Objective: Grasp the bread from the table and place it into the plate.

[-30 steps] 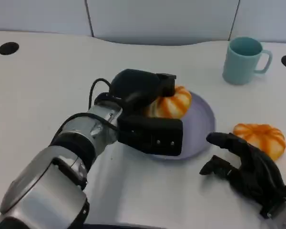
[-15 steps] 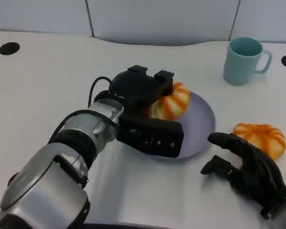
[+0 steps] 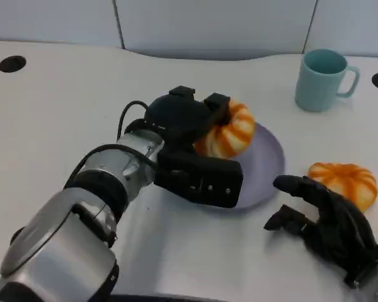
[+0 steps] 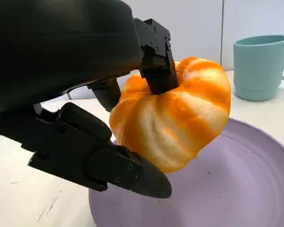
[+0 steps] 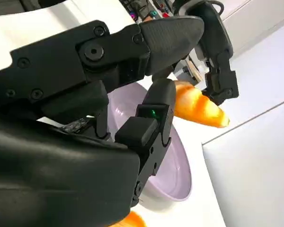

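Note:
An orange-and-white striped bread (image 3: 232, 130) hangs tilted just over the purple plate (image 3: 268, 162), held by my left hand (image 3: 188, 135). In the left wrist view the fingers (image 4: 154, 56) press the top of the bread (image 4: 177, 118) and the thumb lies under it, above the plate (image 4: 246, 189). A second striped bread (image 3: 344, 181) lies on the table to the right of the plate. Close in front of it, my right hand (image 3: 324, 220) rests with fingers apart and nothing in them. The right wrist view shows the plate (image 5: 168, 163) and the held bread (image 5: 199, 108) beyond the right hand's fingers (image 5: 109, 61).
A teal mug (image 3: 322, 78) stands at the back right, also seen as the mug (image 4: 261, 66) behind the plate. Two dark round holes (image 3: 12, 63) mark the table's far corners. White tabletop lies open to the left of my left arm.
The left hand has opened its fingers wider and shifted slightly over the plate. The right hand and the second bread have stayed put.

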Robot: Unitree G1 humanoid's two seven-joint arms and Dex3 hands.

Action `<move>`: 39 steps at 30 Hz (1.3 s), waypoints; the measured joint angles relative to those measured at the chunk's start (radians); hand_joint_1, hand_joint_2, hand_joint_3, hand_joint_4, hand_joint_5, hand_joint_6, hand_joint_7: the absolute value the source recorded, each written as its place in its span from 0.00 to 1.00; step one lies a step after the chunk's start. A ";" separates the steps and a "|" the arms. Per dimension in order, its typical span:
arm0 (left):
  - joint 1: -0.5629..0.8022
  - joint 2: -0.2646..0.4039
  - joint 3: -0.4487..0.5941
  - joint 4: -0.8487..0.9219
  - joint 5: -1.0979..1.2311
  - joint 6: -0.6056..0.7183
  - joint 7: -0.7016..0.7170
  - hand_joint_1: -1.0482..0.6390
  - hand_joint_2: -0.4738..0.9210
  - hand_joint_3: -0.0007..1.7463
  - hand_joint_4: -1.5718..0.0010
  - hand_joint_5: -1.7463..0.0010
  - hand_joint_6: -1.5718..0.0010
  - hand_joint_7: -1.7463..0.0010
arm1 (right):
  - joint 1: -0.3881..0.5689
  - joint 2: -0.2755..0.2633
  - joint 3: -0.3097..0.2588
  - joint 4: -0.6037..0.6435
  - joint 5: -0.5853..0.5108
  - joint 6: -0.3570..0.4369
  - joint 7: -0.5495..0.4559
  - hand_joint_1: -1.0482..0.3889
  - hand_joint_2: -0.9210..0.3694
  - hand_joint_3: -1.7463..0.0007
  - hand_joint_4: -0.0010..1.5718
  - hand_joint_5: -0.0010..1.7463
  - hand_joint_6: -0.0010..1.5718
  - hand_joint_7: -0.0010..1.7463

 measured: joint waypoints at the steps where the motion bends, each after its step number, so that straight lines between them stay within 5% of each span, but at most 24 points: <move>1: 0.000 0.000 0.000 0.000 0.000 0.005 -0.002 0.14 1.00 0.03 1.00 0.46 1.00 0.53 | 0.000 0.000 0.000 0.003 0.000 -0.003 0.002 0.41 0.00 0.93 0.44 0.68 0.52 0.28; 14: -0.001 0.000 0.000 0.000 0.000 0.026 -0.005 0.11 1.00 0.02 1.00 0.46 1.00 0.54 | -0.005 0.000 -0.008 0.022 0.000 -0.018 0.023 0.41 0.00 0.93 0.44 0.68 0.53 0.28; 18: -0.002 0.000 0.001 0.000 -0.001 0.029 -0.005 0.12 1.00 0.01 1.00 0.27 1.00 0.31 | -0.005 0.000 -0.008 0.020 -0.001 -0.017 0.022 0.42 0.00 0.92 0.43 0.69 0.52 0.28; 24: -0.002 0.000 0.007 0.000 -0.001 0.032 -0.005 0.12 1.00 0.02 1.00 0.13 1.00 0.18 | -0.005 0.000 -0.008 0.020 -0.001 -0.017 0.021 0.41 0.00 0.92 0.43 0.69 0.52 0.28; 33: -0.002 0.002 0.011 -0.003 -0.001 0.032 -0.005 0.11 1.00 0.02 1.00 0.00 1.00 0.01 | -0.005 -0.001 -0.008 0.020 -0.001 -0.017 0.024 0.42 0.00 0.92 0.44 0.69 0.52 0.28; 39: -0.002 0.003 0.017 -0.004 -0.001 0.032 0.002 0.11 1.00 0.02 0.93 0.00 0.94 0.00 | -0.005 -0.001 -0.008 0.019 -0.002 -0.015 0.021 0.41 0.00 0.92 0.44 0.69 0.53 0.27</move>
